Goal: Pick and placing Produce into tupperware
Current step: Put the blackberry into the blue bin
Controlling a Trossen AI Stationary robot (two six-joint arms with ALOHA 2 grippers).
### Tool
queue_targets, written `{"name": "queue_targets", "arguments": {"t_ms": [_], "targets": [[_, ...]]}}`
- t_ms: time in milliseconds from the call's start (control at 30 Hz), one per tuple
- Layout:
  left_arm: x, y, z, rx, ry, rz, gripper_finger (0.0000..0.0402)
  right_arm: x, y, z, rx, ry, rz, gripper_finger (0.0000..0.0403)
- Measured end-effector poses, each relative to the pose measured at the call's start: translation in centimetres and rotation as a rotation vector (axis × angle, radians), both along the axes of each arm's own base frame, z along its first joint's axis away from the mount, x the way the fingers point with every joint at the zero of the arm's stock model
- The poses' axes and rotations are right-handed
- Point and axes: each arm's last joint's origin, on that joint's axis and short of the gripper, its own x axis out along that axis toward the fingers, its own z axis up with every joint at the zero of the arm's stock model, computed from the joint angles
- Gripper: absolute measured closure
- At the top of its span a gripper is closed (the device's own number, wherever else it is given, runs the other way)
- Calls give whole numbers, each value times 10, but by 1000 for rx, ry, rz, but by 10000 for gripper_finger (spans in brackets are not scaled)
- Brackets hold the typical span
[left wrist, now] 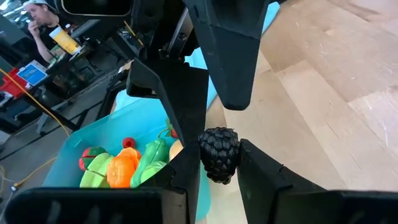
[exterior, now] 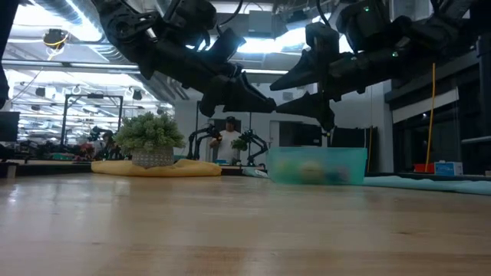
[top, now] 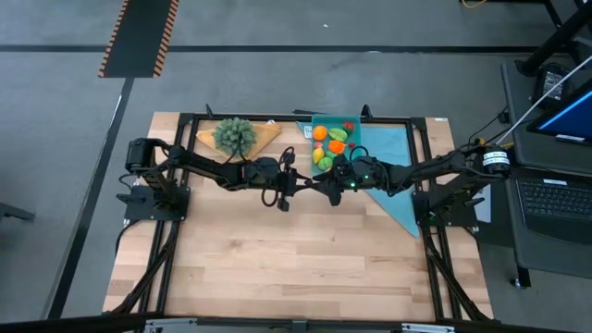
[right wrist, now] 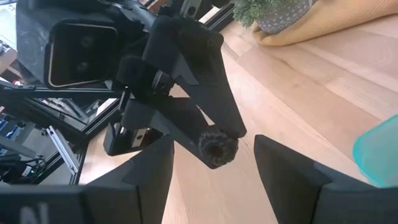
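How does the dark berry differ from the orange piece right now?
The dark berry is black and bumpy; the orange piece is bright. The berry is pinched in the left gripper, up in the air outside the teal box; the orange piece lies inside it among other pieces. Both are small toy produce.

Robotics lab: other arm rigs, ceiling ducts, hazard-tape floor.

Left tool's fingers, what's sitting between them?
A dark bumpy produce piece, gripped by the left tool, seen in the left wrist view; the right tool is open facing it.
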Motion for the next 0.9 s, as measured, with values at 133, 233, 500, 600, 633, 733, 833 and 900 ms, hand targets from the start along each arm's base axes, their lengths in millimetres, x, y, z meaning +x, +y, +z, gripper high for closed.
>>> {"name": "queue_targets", "arguments": {"t_ms": [133,233,500,600,633,733,833,900], "targets": [[0,0,0,0,0,0,327,0,0,0,0,0,0,179],[0,0,0,0,0,0,325,0,0,-1,1,3,-1,179],[0,0,0,0,-1,0,325,4,-1,-13,0,40,-18,179],[0,0,0,0,-1,1,328,6,-1,-12,-5,2,-18,179],[0,0,0,0,-1,1,326,7,-1,-12,-6,-6,-18,179],[0,0,0,0,-1,1,318,7,-1,-12,-7,-13,-19,179],[0,0,0,0,-1,1,319,7,-2,-12,-9,-16,-21,179],[0,0,0,0,-2,1,324,8,-2,-10,-25,-32,-18,179]]}}
